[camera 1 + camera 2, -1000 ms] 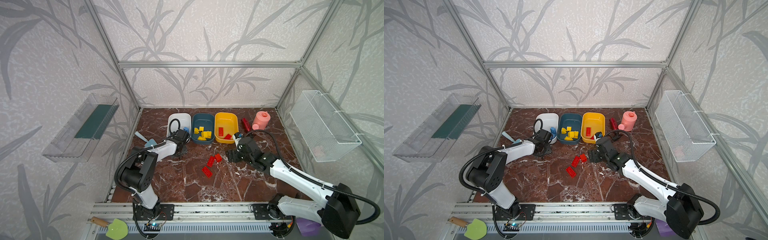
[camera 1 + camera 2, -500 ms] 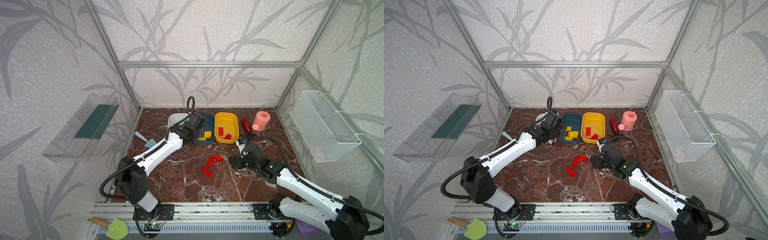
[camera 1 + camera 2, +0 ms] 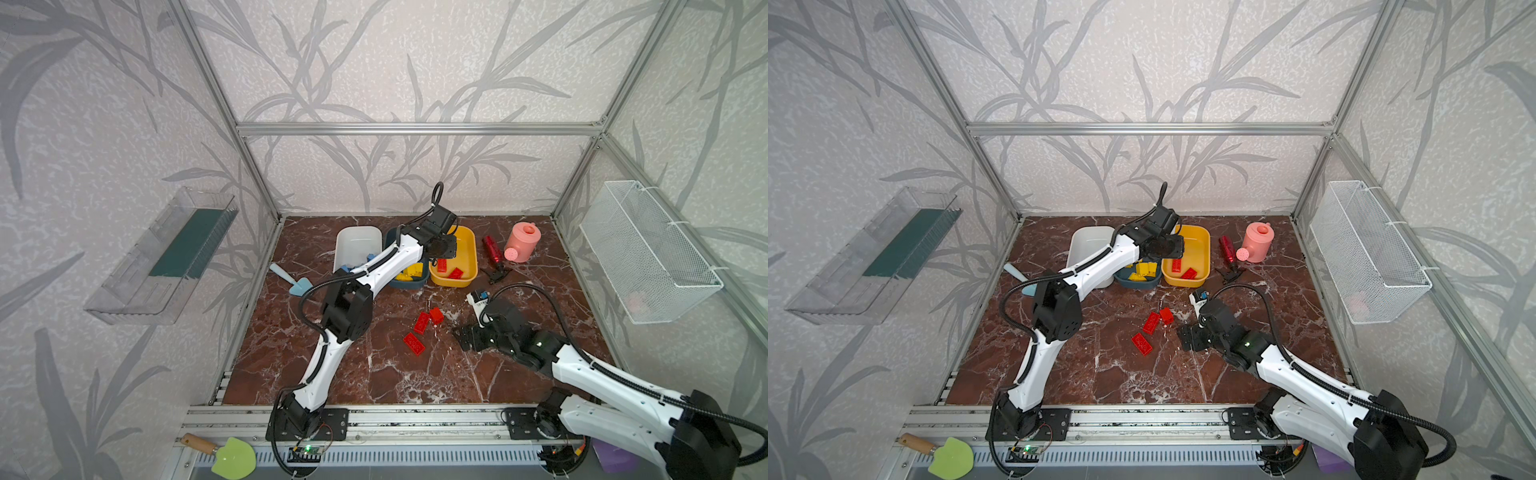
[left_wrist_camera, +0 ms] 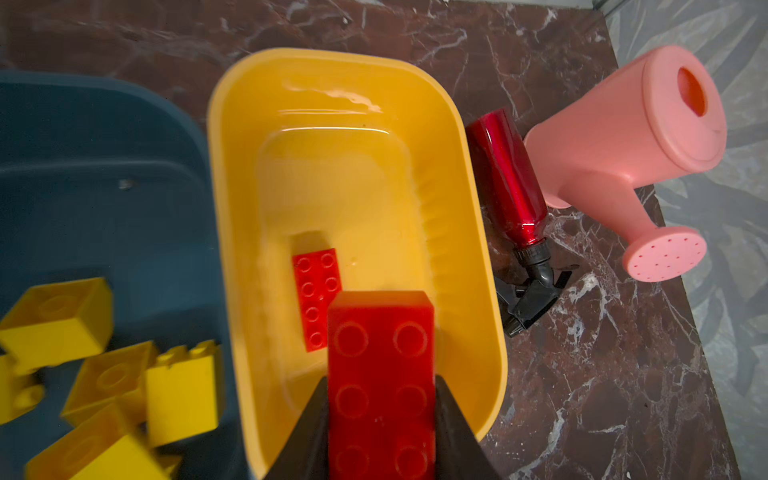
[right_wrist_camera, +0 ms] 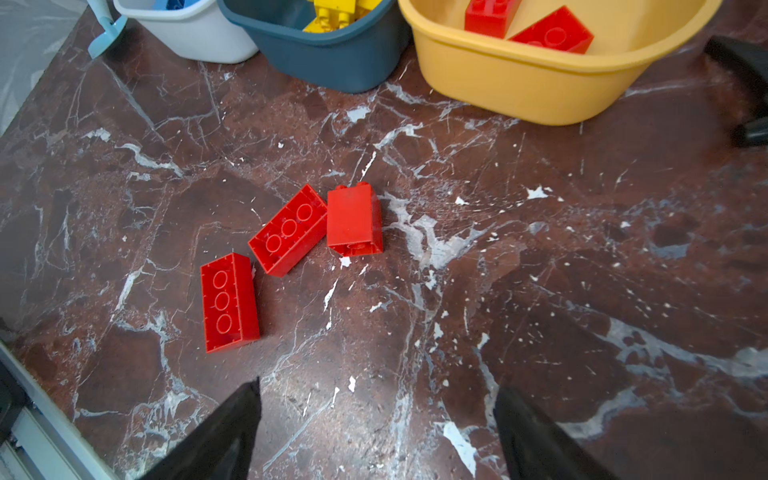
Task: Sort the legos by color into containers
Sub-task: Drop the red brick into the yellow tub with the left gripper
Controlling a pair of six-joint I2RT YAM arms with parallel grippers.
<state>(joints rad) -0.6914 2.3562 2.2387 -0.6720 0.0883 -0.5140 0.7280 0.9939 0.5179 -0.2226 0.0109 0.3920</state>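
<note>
A: Tubs?
B: Yellow tub [image 3: 453, 282] upright, teal tub [image 3: 409, 283] just beside it, white tub [image 3: 357, 245] beyond the teal.
A: Bricks?
B: Two red bricks [image 3: 442, 264] lie in the yellow tub. A third red brick [image 4: 382, 382] is held above it. Yellow bricks [image 3: 1144, 270] are heaped in the teal tub, blue bricks [image 5: 170, 4] in the white. Three loose reds [image 5: 289, 230] lie in front of the teal tub, two touching, the long ones underside up.

1. A pink plastic watering can [image 3: 524, 245] stands near the far right corner of the dark red marble bench [image 3: 374, 374].
2. A red metallic spray bottle with a black trigger [image 3: 491, 252] lies just beside it.
3. A light-blue plastic trowel [image 3: 298, 286] lies near the left edge.
</note>
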